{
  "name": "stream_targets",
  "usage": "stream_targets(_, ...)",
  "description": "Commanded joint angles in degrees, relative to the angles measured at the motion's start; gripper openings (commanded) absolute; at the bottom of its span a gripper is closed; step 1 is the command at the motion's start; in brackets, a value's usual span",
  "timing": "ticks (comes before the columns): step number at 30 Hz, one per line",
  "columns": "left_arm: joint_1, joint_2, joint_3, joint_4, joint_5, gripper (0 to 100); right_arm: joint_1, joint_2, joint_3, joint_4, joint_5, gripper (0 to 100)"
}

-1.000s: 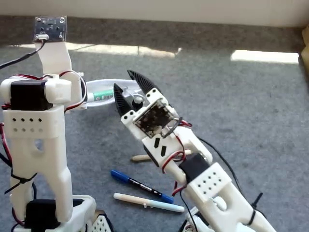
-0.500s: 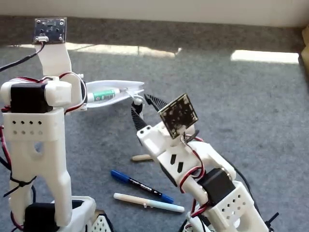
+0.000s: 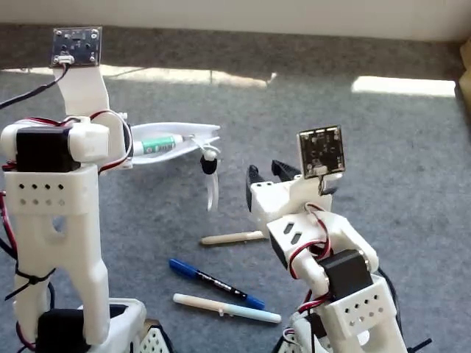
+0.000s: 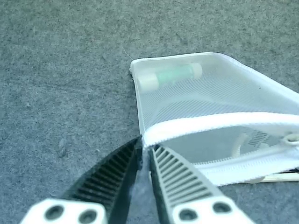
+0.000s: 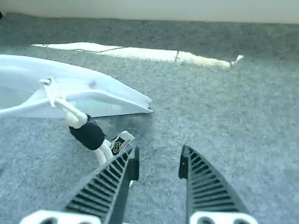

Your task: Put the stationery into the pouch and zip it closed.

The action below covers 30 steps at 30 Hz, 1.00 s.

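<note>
One green-and-white tube [image 3: 156, 144] lies inside the white mesh pouch [image 3: 195, 135] at 10 o'clock, which looks unzipped. The left gripper [image 4: 144, 145] is clamped on the pouch's edge. The right gripper [image 5: 159, 163] gapes empty. At 6 o'clock, the cream stick [image 3: 234, 237], blue pen [image 3: 215, 282] and white pen [image 3: 227, 308] are unpacked. The grey carpeted desk [image 3: 383, 162] meets a pale wall [image 3: 294, 15] at 12 o'clock, with sunlit patches [image 3: 403, 86].

The left arm [image 3: 55, 191] hides one end of the pouch [image 3: 184, 134]. The right arm [image 3: 309, 235] covers one end of the stick [image 3: 232, 237].

Bright daylight, with sunlit strips across the far carpet [image 3: 403, 86].
</note>
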Motion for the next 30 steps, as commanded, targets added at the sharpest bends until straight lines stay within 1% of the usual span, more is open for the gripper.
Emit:
stream_targets(1,-0.66,0.57,0.48,-1.05,-0.26,1,1.89,-0.66,-1.71,0.57,-3.08,13.8)
stream_targets(6,-0.66,0.57,0.48,-1.05,-0.26,1,1.71,-0.4,-1.36,0.57,-3.52,13.8)
stream_targets(11,-0.66,0.57,0.48,-1.05,-0.26,1,1.89,6.99,-1.36,0.66,-3.78,13.8)
stream_targets(20,-0.66,0.57,0.48,-1.05,-0.26,1,1.98,20.79,-1.89,0.57,-15.3,13.8)
stream_targets(27,-0.66,0.57,0.48,-1.14,-0.35,1,2.07,26.07,-2.86,0.57,-18.99,13.8)
stream_targets(30,-0.66,0.57,0.48,-1.14,-0.35,1,4.18,28.62,-4.26,0.66,-19.08,13.8)
